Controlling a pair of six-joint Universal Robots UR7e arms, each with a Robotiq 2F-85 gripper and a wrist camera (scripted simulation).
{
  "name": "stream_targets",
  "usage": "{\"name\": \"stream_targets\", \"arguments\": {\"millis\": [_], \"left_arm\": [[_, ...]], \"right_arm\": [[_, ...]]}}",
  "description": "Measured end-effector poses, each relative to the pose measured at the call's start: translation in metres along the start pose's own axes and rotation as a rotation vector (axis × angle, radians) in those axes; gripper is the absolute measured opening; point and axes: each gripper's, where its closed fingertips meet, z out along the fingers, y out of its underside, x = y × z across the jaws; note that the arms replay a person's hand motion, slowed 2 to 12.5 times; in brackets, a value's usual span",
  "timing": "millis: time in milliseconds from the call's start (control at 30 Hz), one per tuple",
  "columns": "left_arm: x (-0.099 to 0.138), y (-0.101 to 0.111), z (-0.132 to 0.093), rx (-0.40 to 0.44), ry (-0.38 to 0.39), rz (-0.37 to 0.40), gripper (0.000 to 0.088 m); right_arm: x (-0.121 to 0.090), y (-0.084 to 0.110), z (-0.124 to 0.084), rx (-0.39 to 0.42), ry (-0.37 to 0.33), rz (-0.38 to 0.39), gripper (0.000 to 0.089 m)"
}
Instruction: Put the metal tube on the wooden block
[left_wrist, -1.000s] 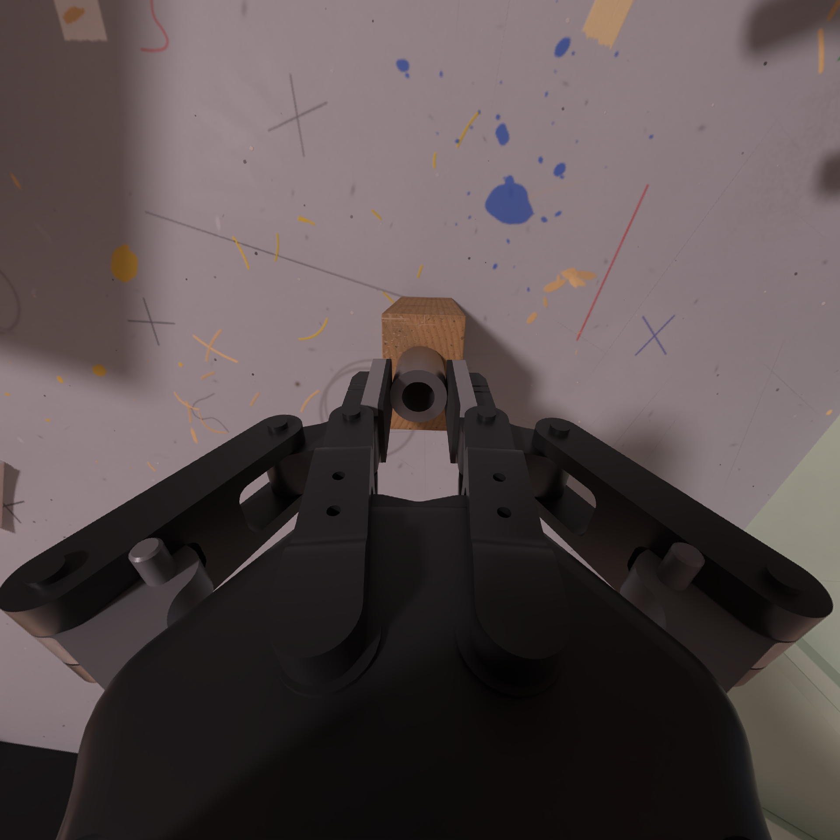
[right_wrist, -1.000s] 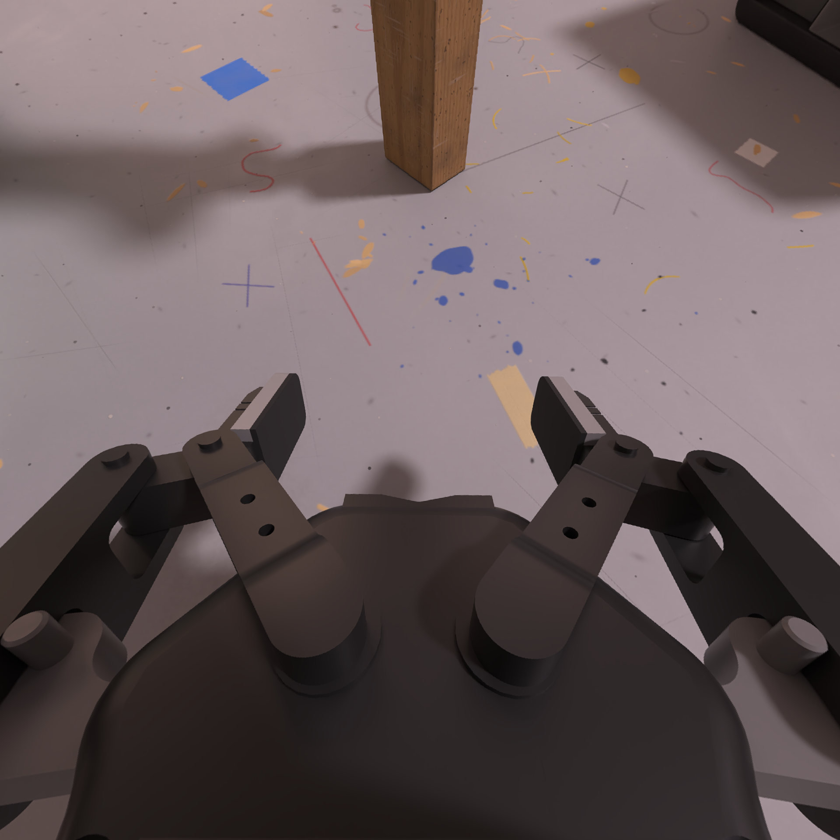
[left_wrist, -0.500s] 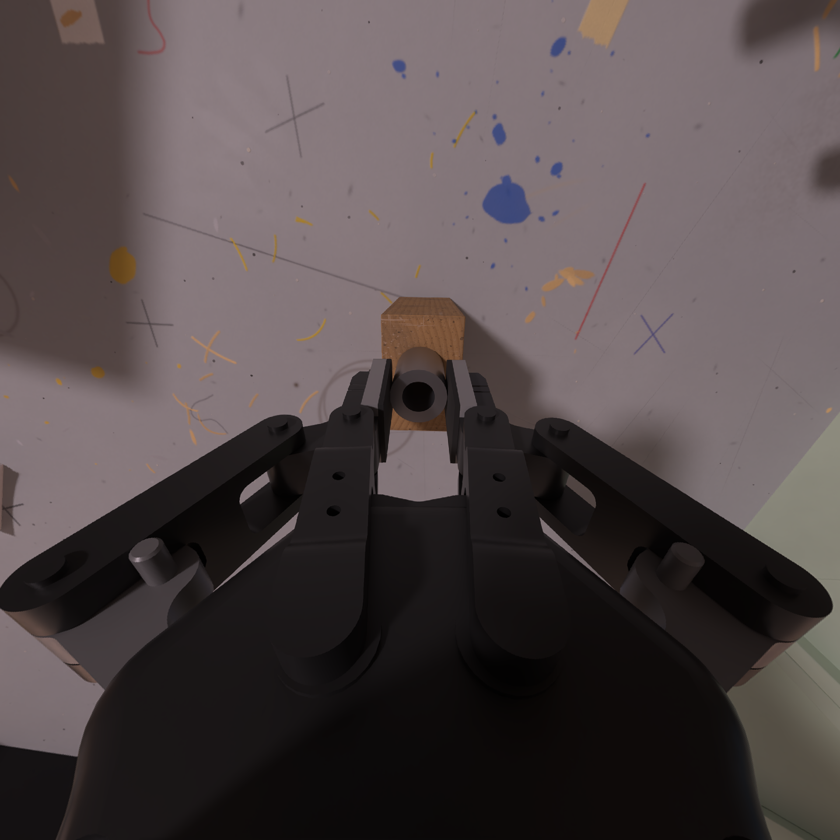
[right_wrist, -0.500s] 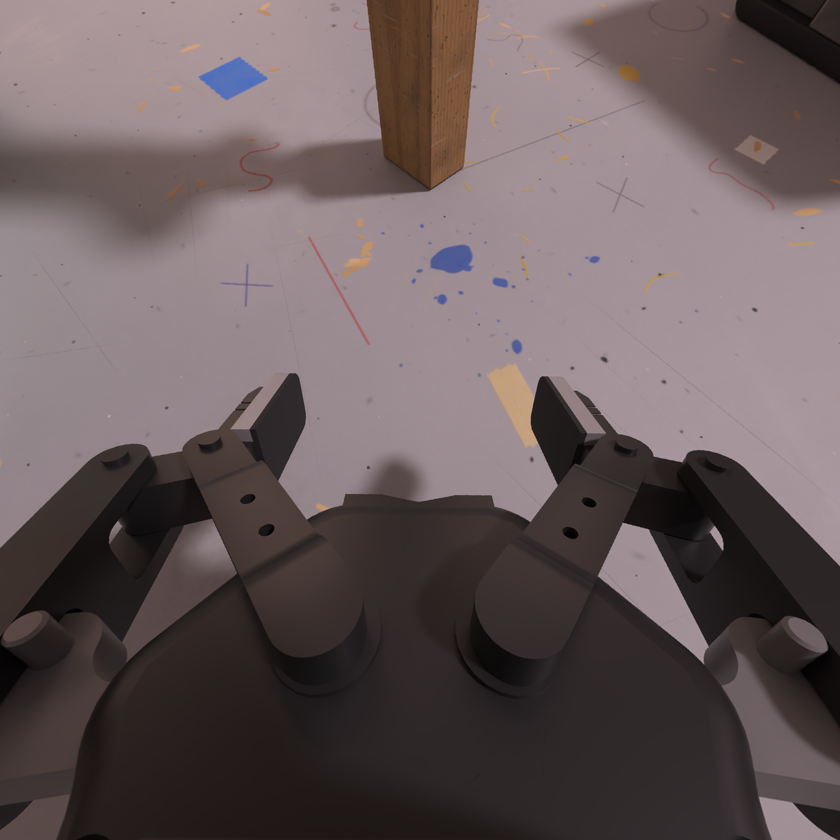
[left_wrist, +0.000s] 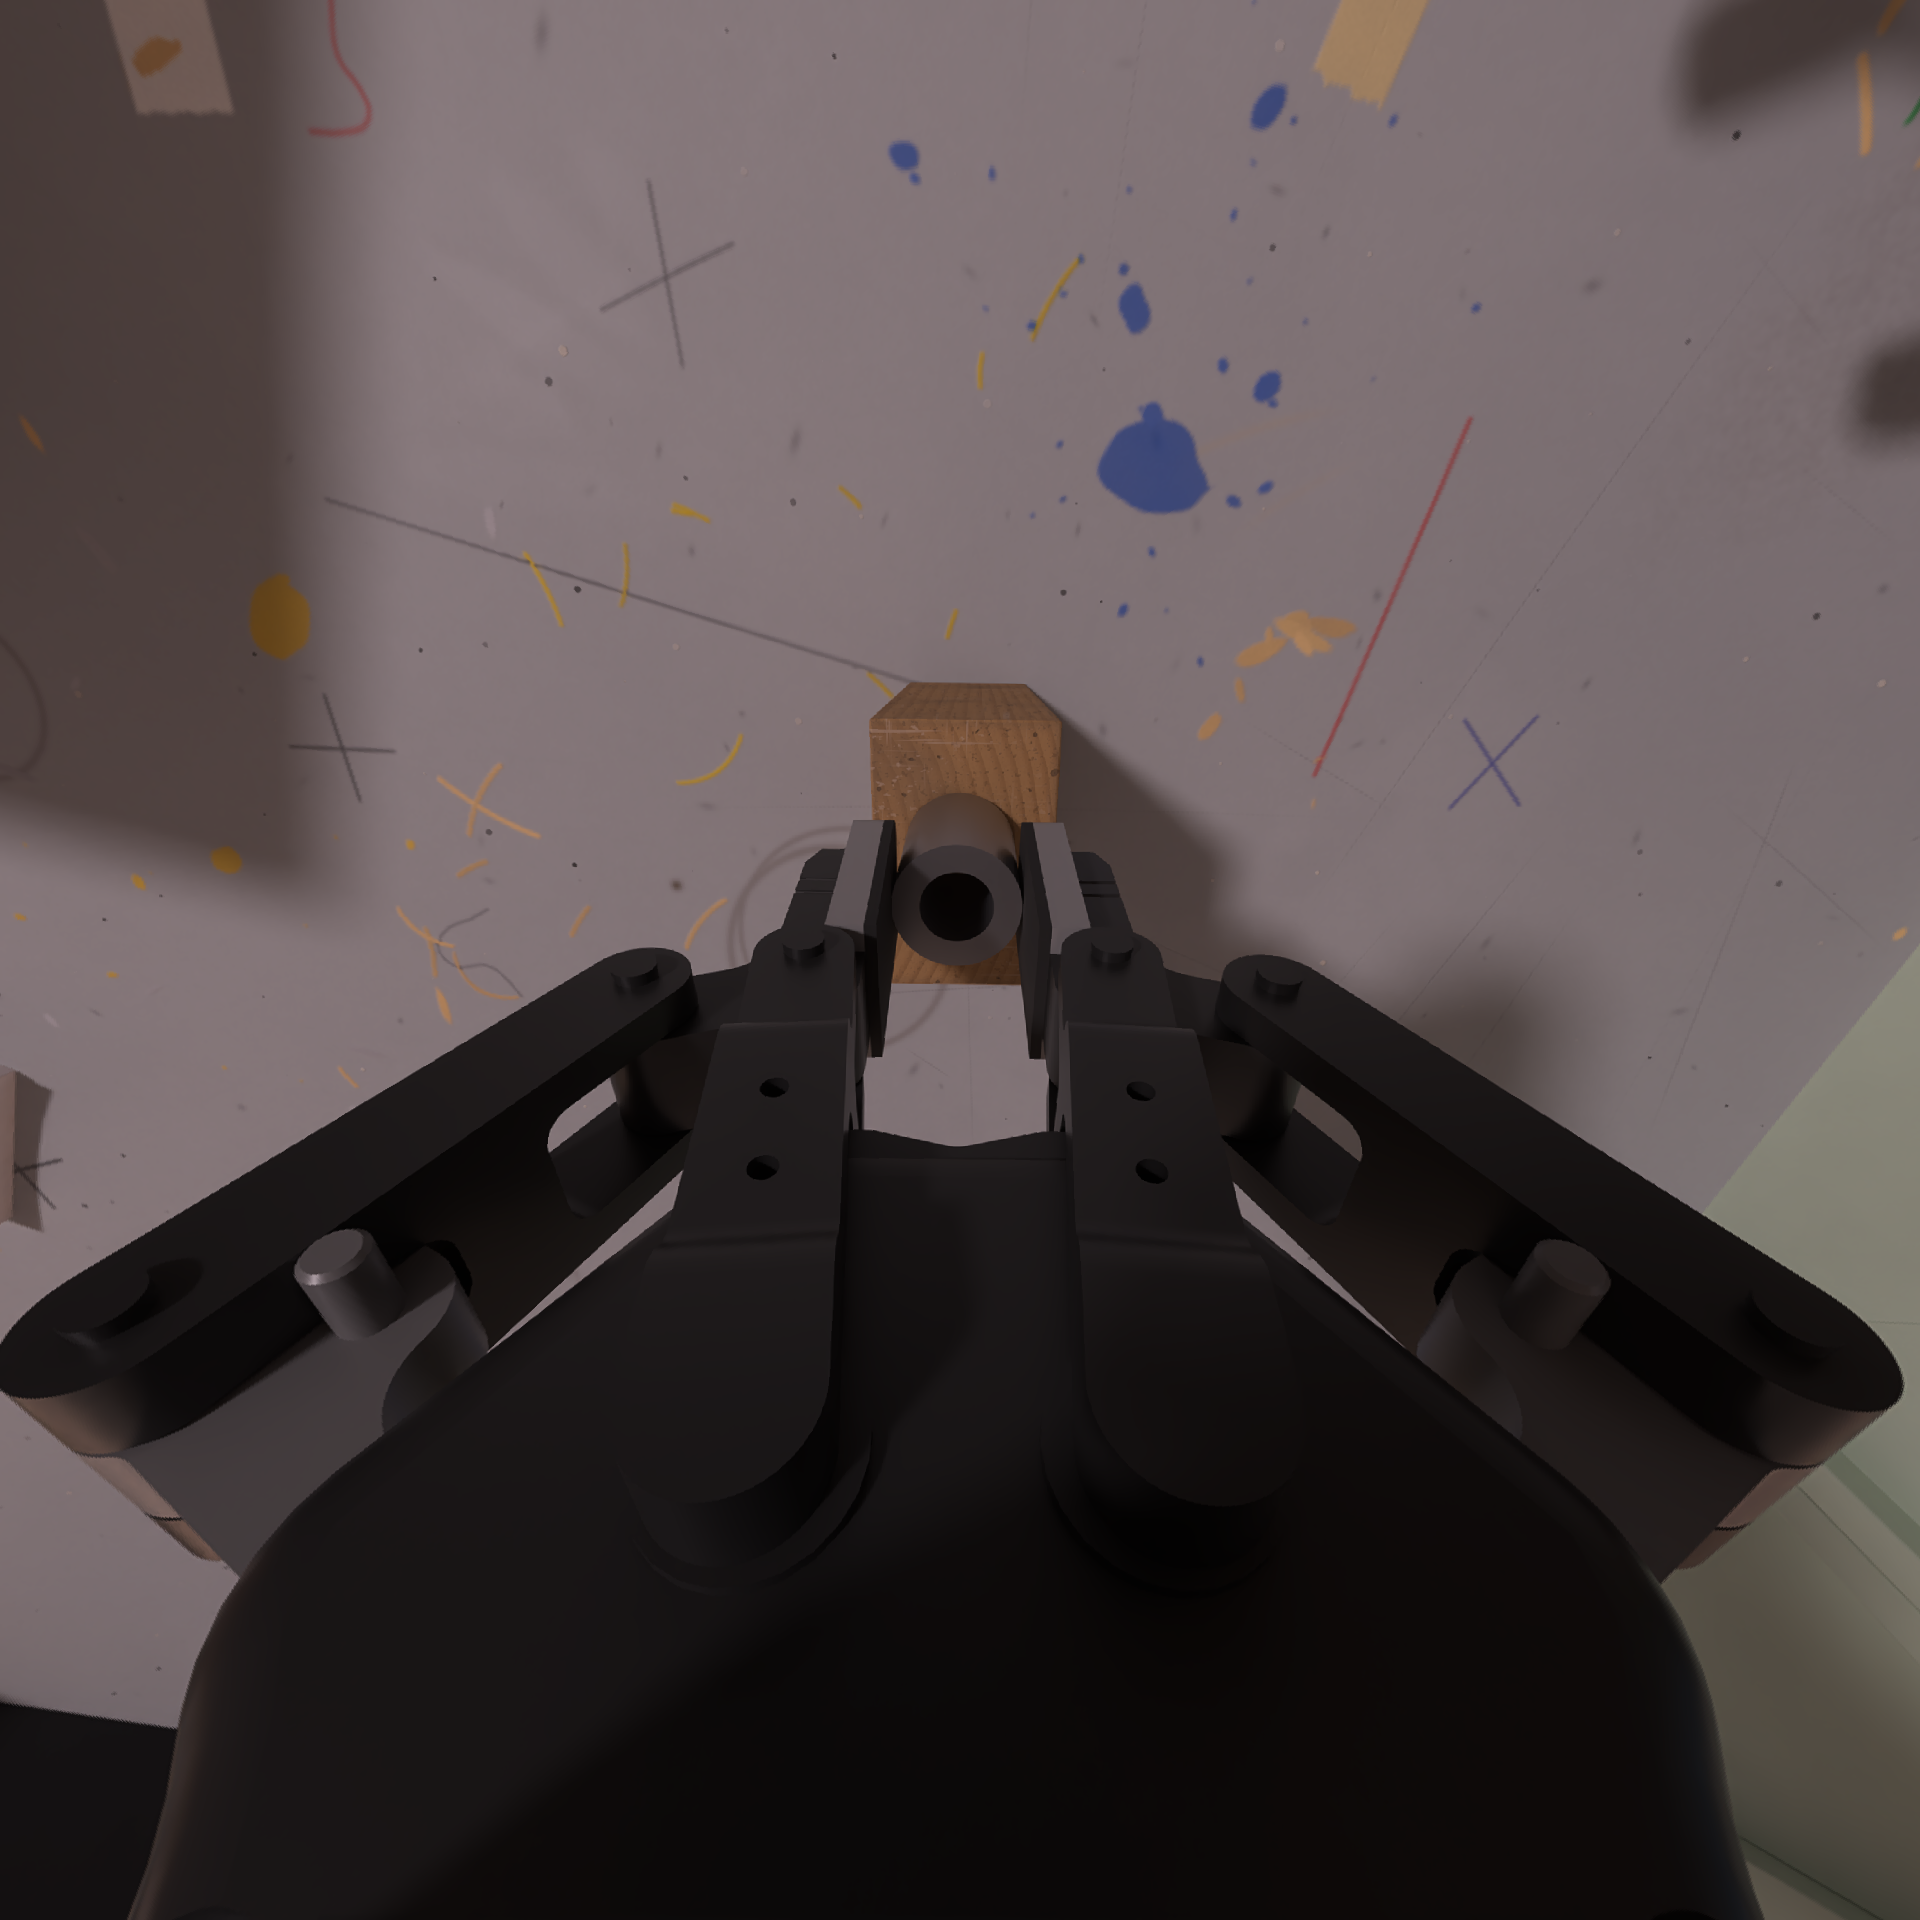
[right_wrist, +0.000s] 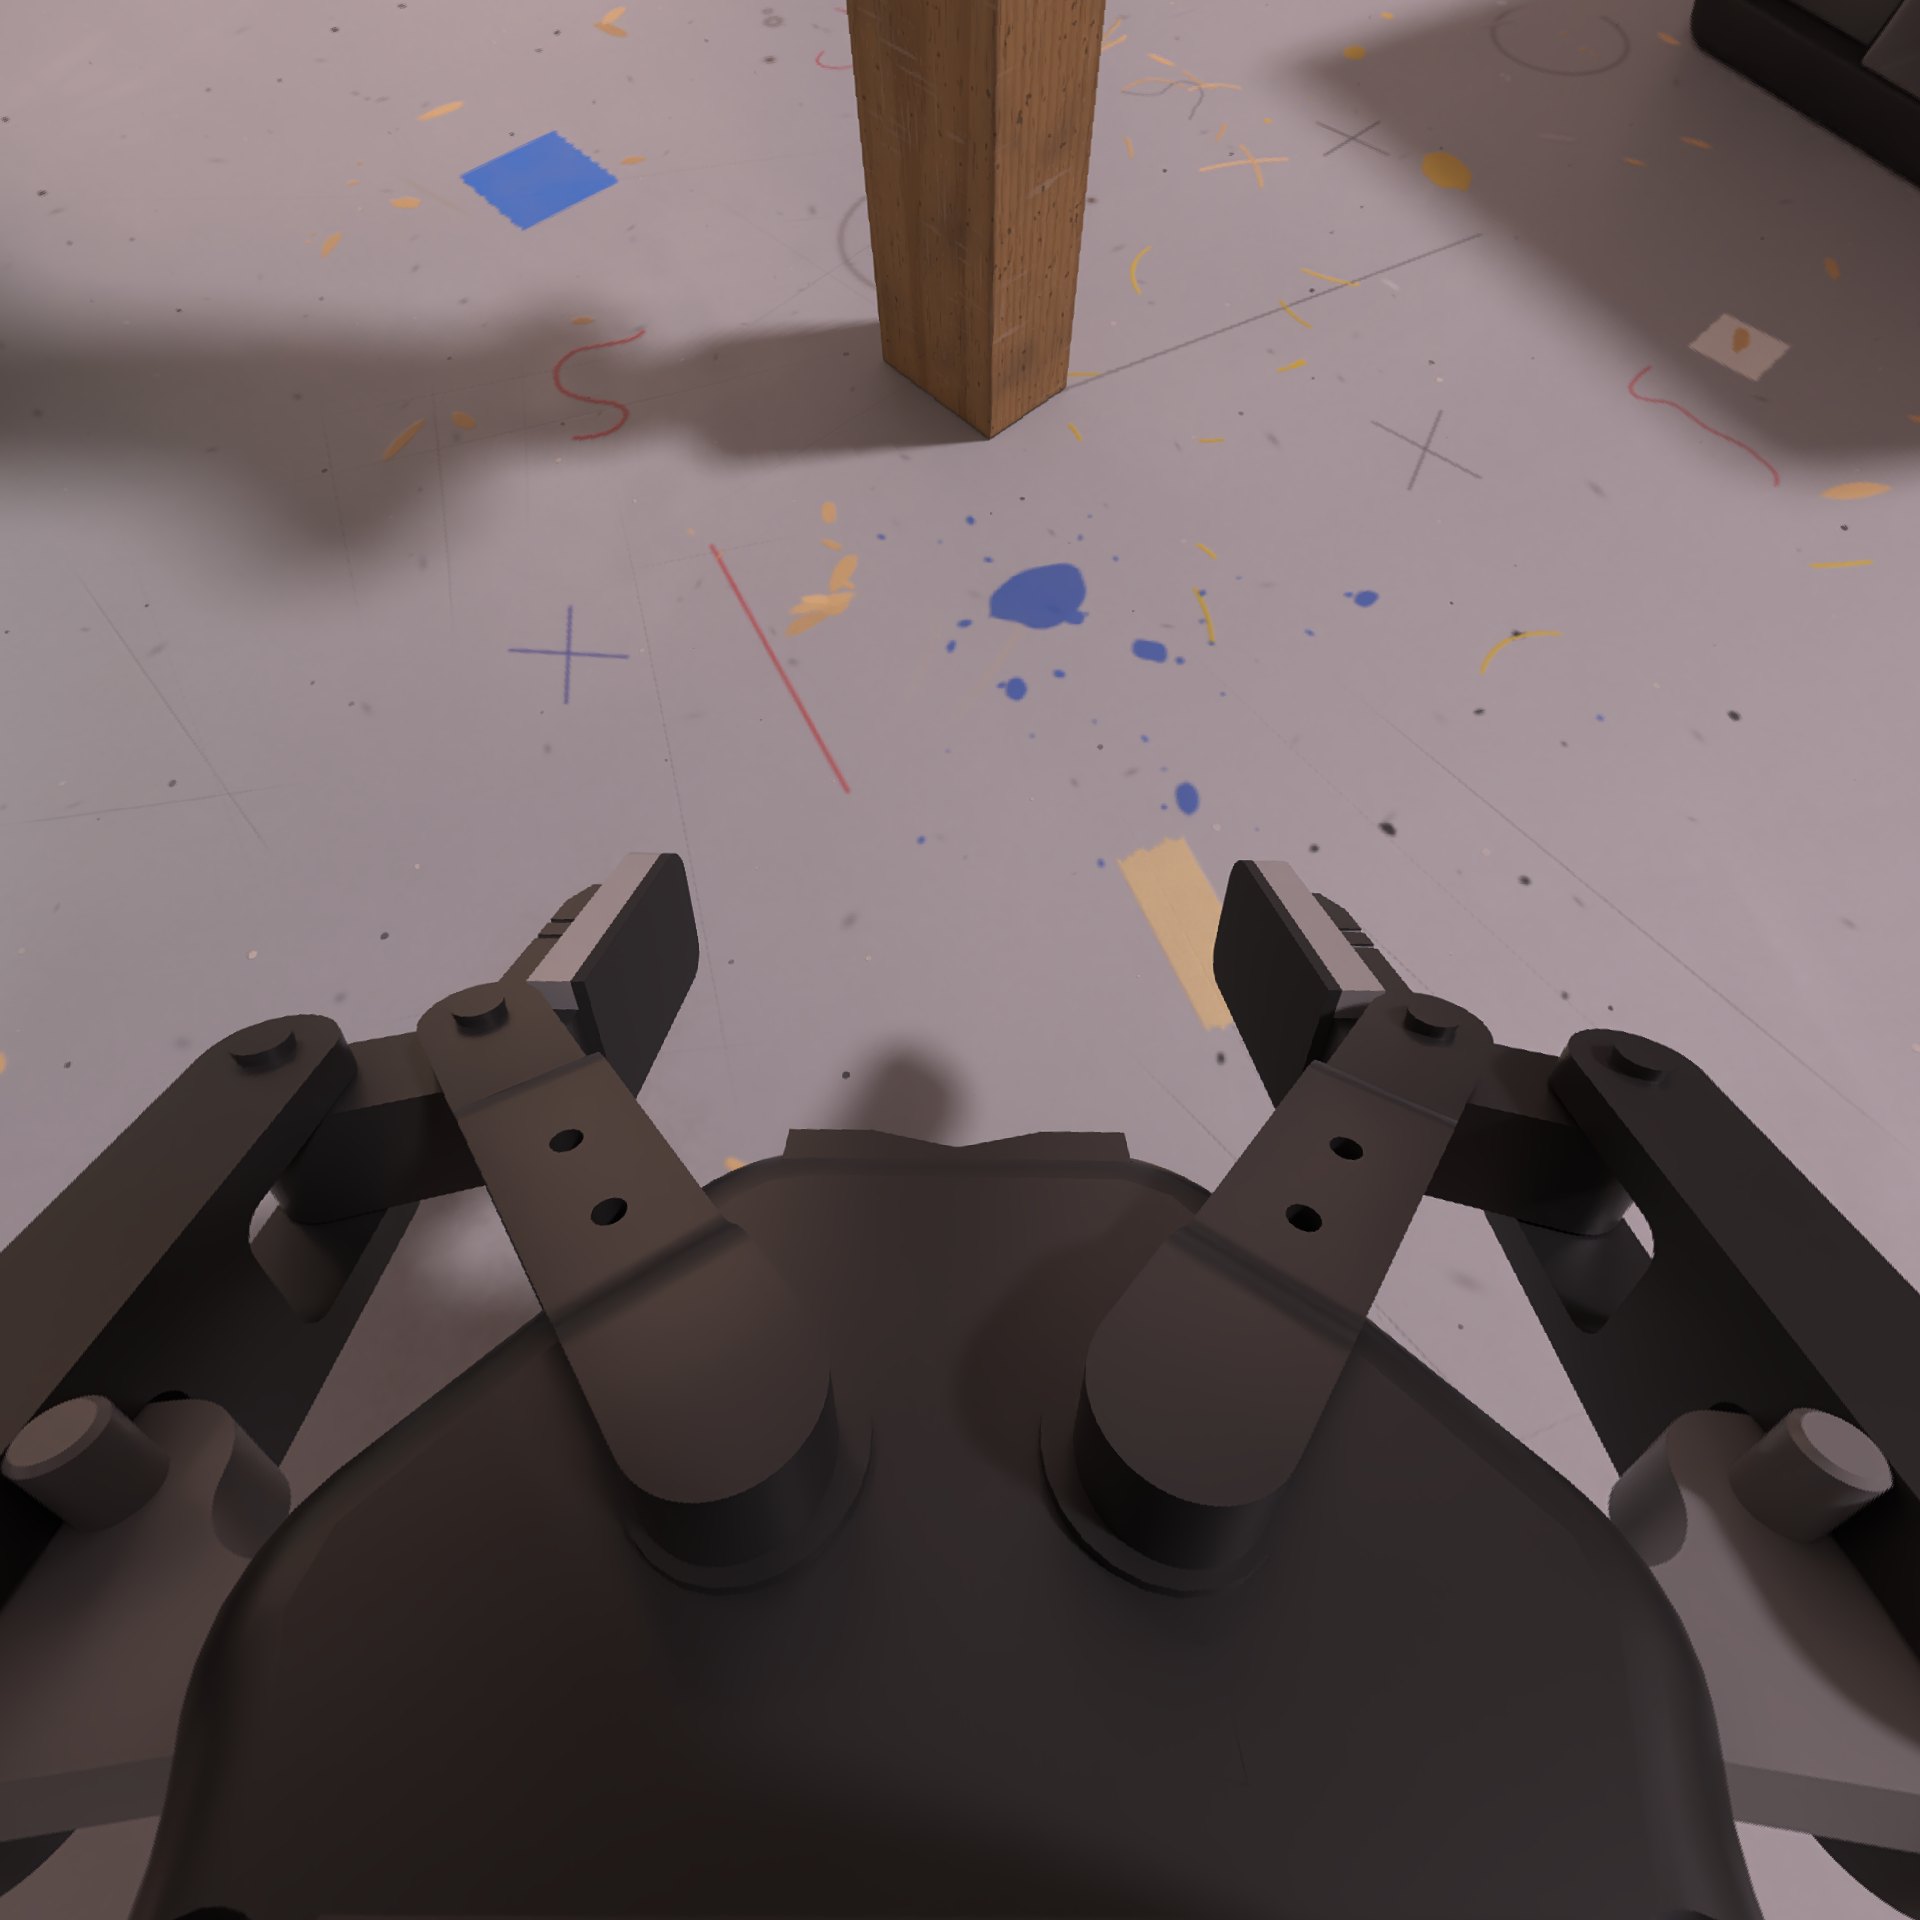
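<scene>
In the left wrist view my left gripper (left_wrist: 957, 914) is shut on the dark grey metal tube (left_wrist: 957, 902), seen end-on with its bore facing the camera. The tube hangs straight over the top face of the tall wooden block (left_wrist: 964, 743); whether it touches the block I cannot tell. In the right wrist view the wooden block (right_wrist: 977, 208) stands upright on the table, its top cut off by the frame. My right gripper (right_wrist: 956, 940) is open and empty, high over the table, well short of the block.
The grey table (right_wrist: 1455, 727) carries paint splashes, pen marks and tape strips. A dark object (right_wrist: 1808, 73) sits at the far right corner of the right wrist view. A pale green floor (left_wrist: 1829, 1195) shows past the table's edge in the left wrist view.
Both views have shifted very slightly; the tube stays gripped over the block. The right gripper stays open.
</scene>
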Motion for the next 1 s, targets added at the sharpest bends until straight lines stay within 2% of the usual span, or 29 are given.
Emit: {"name": "stream_targets", "arguments": {"millis": [1000], "left_arm": [[0.0000,0.0003,0.0001,0.007,0.008,-0.005,0.0209]], "right_arm": [[0.0008,0.0004,-0.0002,-0.001,0.001,0.002,0.0854]]}}
